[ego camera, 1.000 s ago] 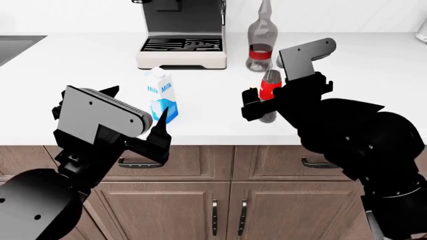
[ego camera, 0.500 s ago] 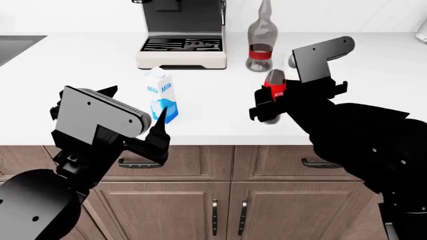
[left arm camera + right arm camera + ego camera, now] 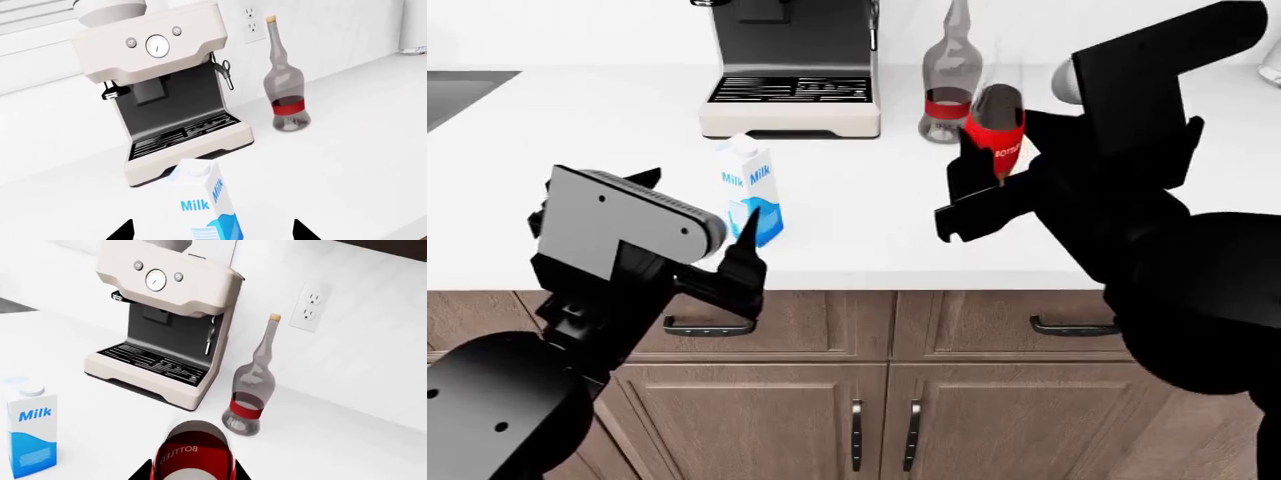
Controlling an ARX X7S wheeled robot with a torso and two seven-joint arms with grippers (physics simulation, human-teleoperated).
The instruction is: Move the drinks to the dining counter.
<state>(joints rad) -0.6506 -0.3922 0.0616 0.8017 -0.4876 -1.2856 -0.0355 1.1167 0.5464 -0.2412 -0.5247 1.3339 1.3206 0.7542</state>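
Right hand (image 3: 994, 185) risen, gripping small bottle (image 3: 998, 130) tilted above worktop; left hand (image 3: 701, 235) open before milk carton (image 3: 751, 190).

The milk carton (image 3: 751, 192) carries the word "Milk" in blue letters on its white upper part, once on each of two neighbouring faces; the wrist views show the same word (image 3: 207, 205) (image 3: 31, 428). The small bottle's red label (image 3: 193, 456) reads "BOTTLED" in white letters in the right wrist view; in the head view that lettering (image 3: 1002, 152) is small but partly readable.
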